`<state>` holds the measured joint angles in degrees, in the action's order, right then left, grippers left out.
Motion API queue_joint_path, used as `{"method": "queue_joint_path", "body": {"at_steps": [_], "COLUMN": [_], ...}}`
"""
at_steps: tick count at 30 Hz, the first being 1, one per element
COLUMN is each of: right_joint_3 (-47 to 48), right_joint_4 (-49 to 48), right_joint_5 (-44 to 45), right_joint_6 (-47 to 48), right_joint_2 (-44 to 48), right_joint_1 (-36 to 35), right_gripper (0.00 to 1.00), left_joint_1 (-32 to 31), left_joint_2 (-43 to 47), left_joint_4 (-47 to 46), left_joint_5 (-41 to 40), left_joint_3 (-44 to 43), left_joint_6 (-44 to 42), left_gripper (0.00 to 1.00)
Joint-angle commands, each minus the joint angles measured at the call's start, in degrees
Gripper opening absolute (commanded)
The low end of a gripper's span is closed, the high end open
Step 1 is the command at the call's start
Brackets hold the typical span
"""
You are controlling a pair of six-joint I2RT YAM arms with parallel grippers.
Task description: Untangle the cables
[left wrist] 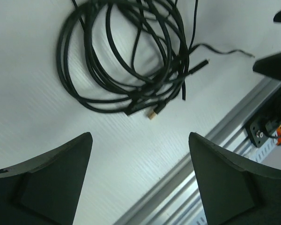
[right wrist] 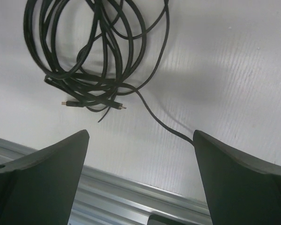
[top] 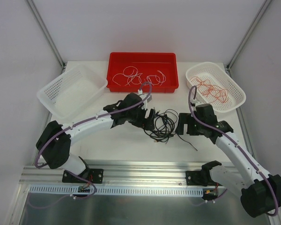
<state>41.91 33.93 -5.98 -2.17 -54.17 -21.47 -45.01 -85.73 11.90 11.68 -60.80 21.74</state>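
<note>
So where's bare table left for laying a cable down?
Bare table runs between the black cables and the front rail. The left basket holds nothing. Crowded: the middle, with left gripper and right gripper flanking the cables, and the back by the red bin.

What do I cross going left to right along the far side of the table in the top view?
Left white basket → red bin, with the white cables lying in it → right white basket, with the red-orange cables lying in it.

Lab test cell: white enclosure walls (top: 18,56), aluminium rail (top: 145,176)
</note>
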Motion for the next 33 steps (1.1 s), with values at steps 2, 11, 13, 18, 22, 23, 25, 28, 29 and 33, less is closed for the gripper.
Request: {"method": "queue_joint_path", "body": {"at_steps": [2,11,13,18,22,23,25,28,29,33], "right_joint_3": [-3.41,-1.05,0.01,2.82,4.40,4.67,5.72,6.86,7.30,12.56], "right_joint_4": [-6.76,-18.99,-20.65,-22.07,-22.86,-22.77,-22.60,-21.81,-21.28,-15.06], "right_joint_5": [1.23,3.07,3.69,5.10,4.13,3.87,3.17,2.55,2.55,3.51], "right_joint_6": [-4.15,-7.40,-7.93,-8.72,-7.58,-7.23,-6.62,-5.39,-4.86,-1.17], "right_joint_2": [-2.06,-15.77,-19.80,-27.03,-30.11,-30.55,-31.61,-31.88,-31.70,-27.66], "right_joint_1": [2.66,4.34,4.42,4.42,4.34,4.42,4.42,4.33,4.34,3.90], "right_gripper": [0.99,0.79,0.72,0.55,0.41,0.38,0.30,0.20,0.17,0.01], "left_joint_1": [-5.51,-7.46,-7.46,-7.46,-7.46,-7.46,-7.46,-7.46,-7.46,-7.46], "left_joint_2": [2.06,7.95,9.53,12.25,14.28,14.54,15.24,15.68,15.77,16.82], "left_joint_4": [-0.65,0.05,0.31,1.10,1.55,1.55,1.55,1.63,1.63,1.72], "left_joint_5": [-3.07,-6.24,-6.41,-7.46,-8.60,-8.87,-9.22,-9.66,-9.75,-10.27], "left_joint_3": [2.26,11.13,12.54,14.74,15.97,16.32,17.20,17.99,18.08,18.52], "left_joint_6": [6.03,14.82,15.44,15.00,14.83,14.83,14.83,14.30,14.12,13.95], "left_gripper": [0.85,0.85,0.85,0.85,0.85,0.85,0.86,0.86,0.86,0.86]}}
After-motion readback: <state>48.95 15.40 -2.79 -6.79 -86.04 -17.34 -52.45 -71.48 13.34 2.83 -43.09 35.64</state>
